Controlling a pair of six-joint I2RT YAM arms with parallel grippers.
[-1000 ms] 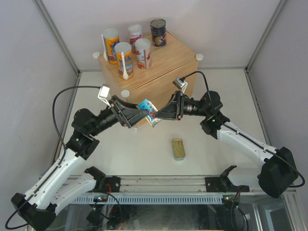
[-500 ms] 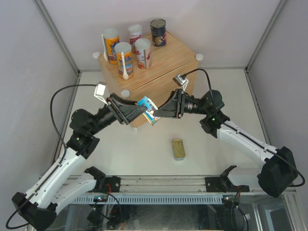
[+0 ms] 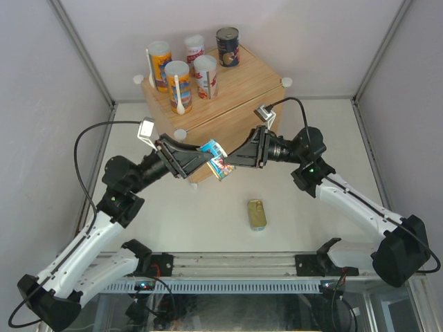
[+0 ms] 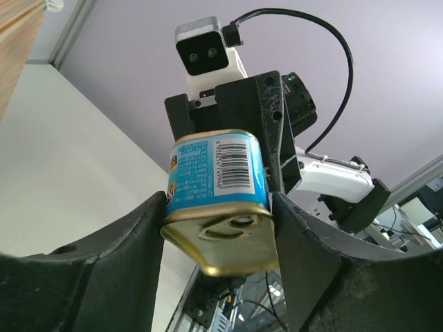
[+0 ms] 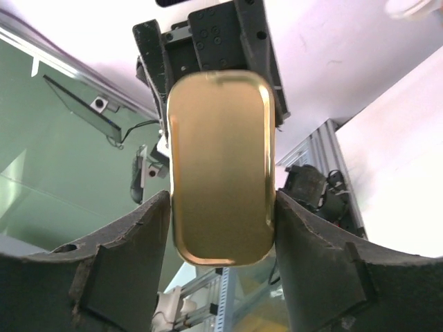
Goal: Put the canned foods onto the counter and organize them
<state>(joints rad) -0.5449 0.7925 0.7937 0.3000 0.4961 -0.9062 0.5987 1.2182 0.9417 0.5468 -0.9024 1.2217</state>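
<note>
Nearest me, well in front of the large light wood-grain box table [image 3: 242, 84], a flat gold-teal tin [image 3: 256, 214] lies flat, not yet collected. Just before that table's front face, a second flat gold-teal tin [image 3: 216, 160] hangs in mid-air between both arms. The left end effector [image 4: 217, 214] is clamped narrow on its sides. The right end effector [image 5: 221, 214] brackets its other end, and I cannot tell whether it grips. I judge this a hand-over, giving the left arm the placing. On the table's top stand two orange-blue tubes with white spoons [image 3: 178, 86], two white-red tubes [image 3: 205, 76] and a dark-blue silver-topped can [image 3: 227, 46], grouped by kind.
</note>
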